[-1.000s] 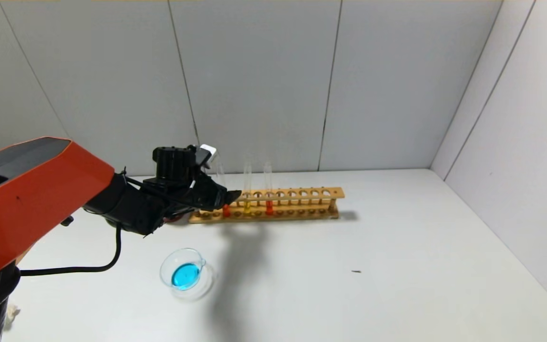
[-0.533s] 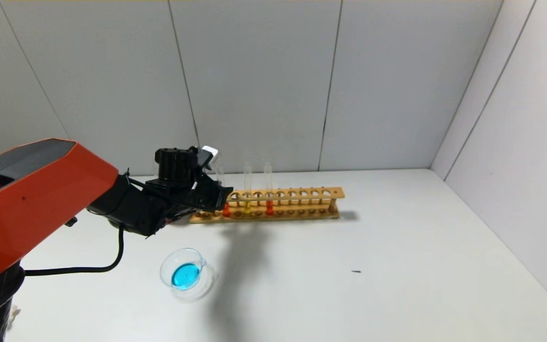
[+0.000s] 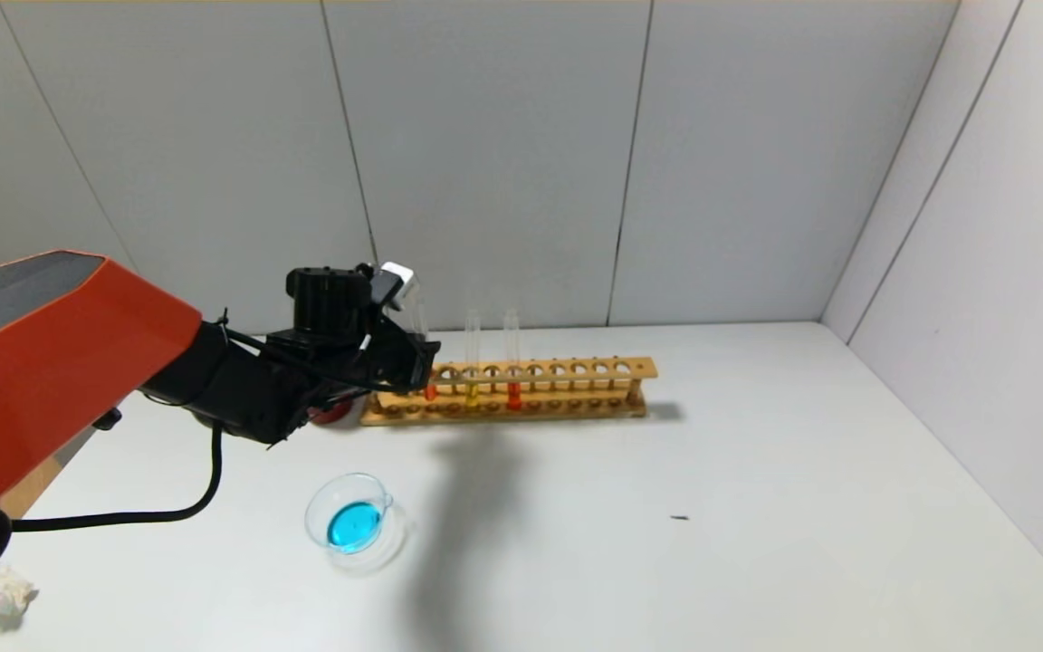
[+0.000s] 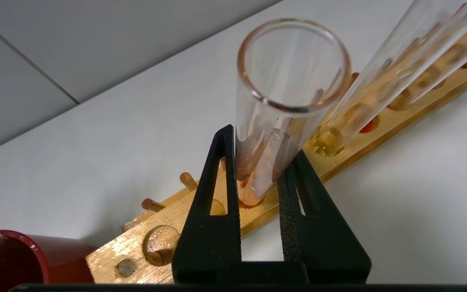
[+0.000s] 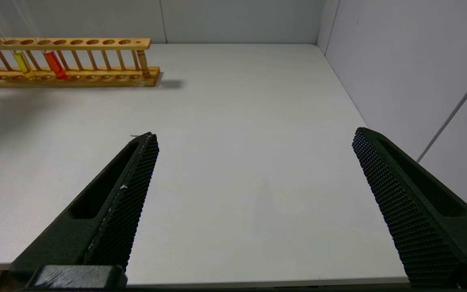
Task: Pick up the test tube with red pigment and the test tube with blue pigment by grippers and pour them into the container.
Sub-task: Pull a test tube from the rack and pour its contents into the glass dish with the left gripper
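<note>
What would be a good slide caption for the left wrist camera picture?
Left gripper clamps the test tube with red pigment standing in the wooden rack.

A lab bench — wooden test-tube rack (image 3: 521,388) on a white table (image 3: 666,507), plain grey panel walls (image 3: 485,163).

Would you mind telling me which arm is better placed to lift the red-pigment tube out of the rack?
Left. The left gripper is clamped on the red-pigment test tube standing in the wooden rack. The right gripper is open, far away.
</note>
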Robot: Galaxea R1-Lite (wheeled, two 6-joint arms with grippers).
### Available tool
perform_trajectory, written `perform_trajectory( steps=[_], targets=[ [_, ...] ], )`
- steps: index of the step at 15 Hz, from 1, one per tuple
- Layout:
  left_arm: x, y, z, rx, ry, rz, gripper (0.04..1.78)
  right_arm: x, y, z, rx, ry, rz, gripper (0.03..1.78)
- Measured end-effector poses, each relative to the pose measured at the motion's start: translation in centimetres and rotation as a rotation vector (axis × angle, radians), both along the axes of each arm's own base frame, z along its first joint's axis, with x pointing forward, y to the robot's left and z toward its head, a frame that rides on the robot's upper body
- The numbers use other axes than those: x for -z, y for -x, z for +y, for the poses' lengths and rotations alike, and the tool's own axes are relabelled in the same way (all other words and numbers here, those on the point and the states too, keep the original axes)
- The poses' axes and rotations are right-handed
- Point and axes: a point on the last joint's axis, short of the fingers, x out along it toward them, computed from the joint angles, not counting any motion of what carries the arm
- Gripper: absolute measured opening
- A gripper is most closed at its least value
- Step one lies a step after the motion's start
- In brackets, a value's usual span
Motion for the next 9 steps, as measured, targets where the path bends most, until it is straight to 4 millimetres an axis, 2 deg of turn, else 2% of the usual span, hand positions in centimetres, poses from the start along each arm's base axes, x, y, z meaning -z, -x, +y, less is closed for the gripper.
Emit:
perform_trajectory(
  steps=[4,9],
  targets=[
    [-2.7,1.0,0.2,0.003,0.010,-0.043,0.31,0.0,0.0,0.0,0.000,0.000,0.000,1.75],
    [-7.9,3.8,0.6,0.018,0.028,-0.109,0.31,0.0,0.0,0.0,0.000,0.000,0.000,1.75]
  ],
)
